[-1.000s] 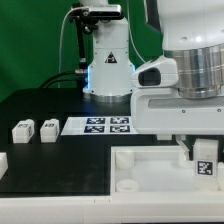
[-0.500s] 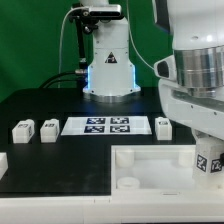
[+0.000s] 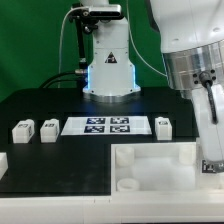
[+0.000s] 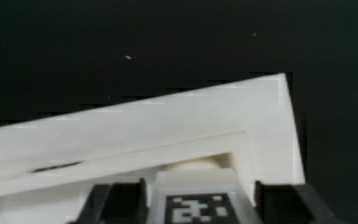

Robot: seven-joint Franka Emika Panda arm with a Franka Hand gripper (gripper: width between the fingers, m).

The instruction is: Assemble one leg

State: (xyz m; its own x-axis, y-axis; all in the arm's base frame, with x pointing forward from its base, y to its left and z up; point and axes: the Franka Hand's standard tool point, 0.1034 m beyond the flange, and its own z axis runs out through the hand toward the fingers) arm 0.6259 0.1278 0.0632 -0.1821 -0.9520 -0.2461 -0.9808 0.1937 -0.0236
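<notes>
Clearly, one leg (image 4: 199, 207) sits between the gripper's (image 4: 197, 200) two dark fingers (image 4: 108, 203), its black-and-white tag facing the wrist camera; the jaws stand narrow, pressed against the leg's sides, so the gripper is holding it. Beneath the held leg in the wrist view lies the large white tray-like piece (image 4: 176, 125), its corner pointing out over the black table (image 4: 105, 50).

In the exterior view the arm (image 3: 195, 70) fills the exterior view's right side and comes down over the tray-like piece's (image 3: 160, 165) far right end; the held leg is hard to make out there, hidden against the white arm at the frame's edge.

Three more legs rest loose on the table (image 3: 50, 165). Two of them, one (image 3: 22, 130) and another (image 3: 47, 130), stand side by side near the exterior view's left, close together but apart. The third (image 3: 163, 125) stands just beside the right end of the marker board (image 3: 108, 126), which lies flat between it and the left pair.

A round hole (image 3: 128, 184) shows in the tray-like piece's near left part. On the table's far part stands the robot's white base (image 3: 108, 60) against a green backdrop (image 3: 30, 40).
</notes>
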